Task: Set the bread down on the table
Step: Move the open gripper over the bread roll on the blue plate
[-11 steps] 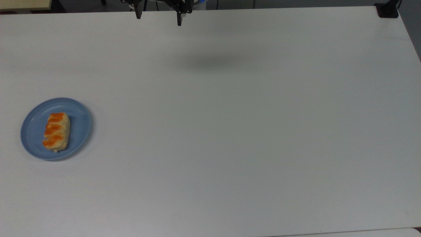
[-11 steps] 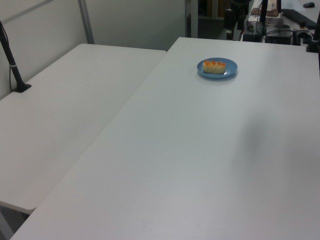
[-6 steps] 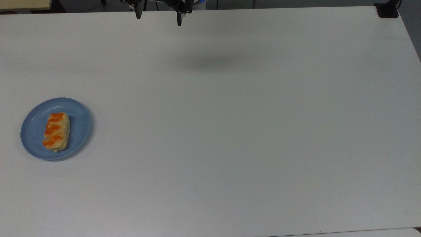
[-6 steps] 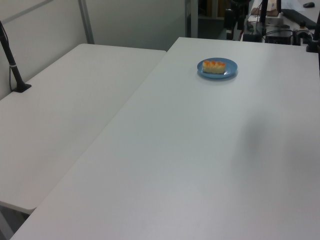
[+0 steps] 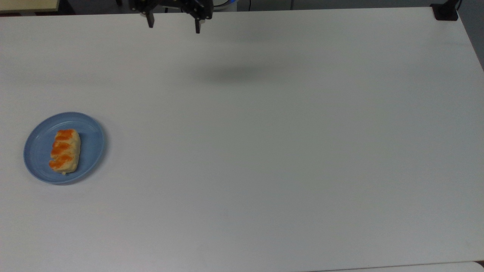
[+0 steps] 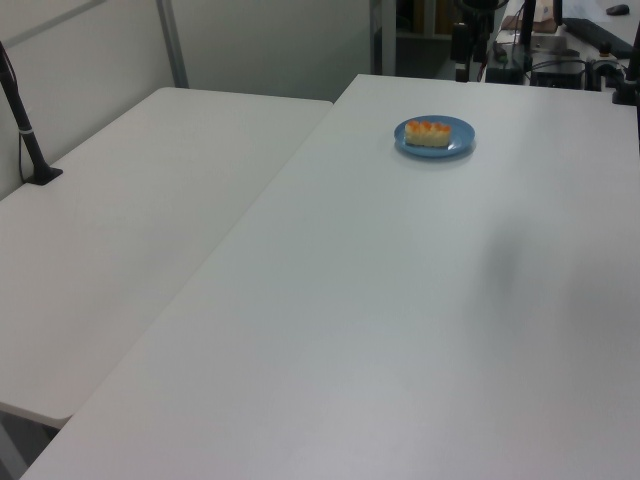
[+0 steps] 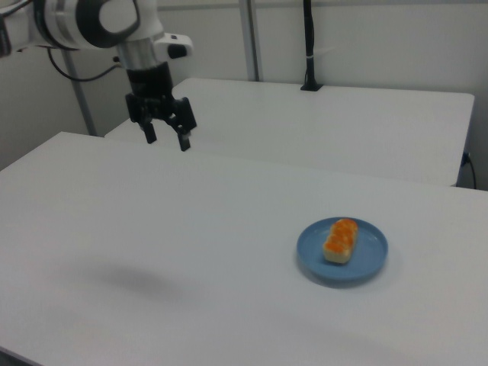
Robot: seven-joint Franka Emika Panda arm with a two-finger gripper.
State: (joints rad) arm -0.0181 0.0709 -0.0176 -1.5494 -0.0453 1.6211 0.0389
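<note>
The bread (image 5: 65,151), a pale-tan bun with orange glazed patches, lies on a round blue plate (image 5: 92,149) at the top view's left, on the white table (image 5: 264,151). The bread (image 6: 428,133) and plate (image 6: 462,137) sit far back in the left view. In the right view the bread (image 7: 341,240) rests on the plate (image 7: 374,255) at the lower right. My gripper (image 5: 173,27) hangs open and empty high above the table's far edge, well away from the plate. The right view has the gripper (image 7: 167,140) at upper left, its shadow below on the table (image 7: 191,244).
A second white table (image 6: 130,220) stands beside this one, with a black pole (image 6: 22,125) clamped at its edge. A black clamp (image 5: 445,11) sits at the top view's upper right corner. Cluttered equipment (image 6: 560,50) lies past the table's far end.
My gripper has shifted a little toward the top view's left, and its shadow on the table moved with it. The bread and plate have not moved.
</note>
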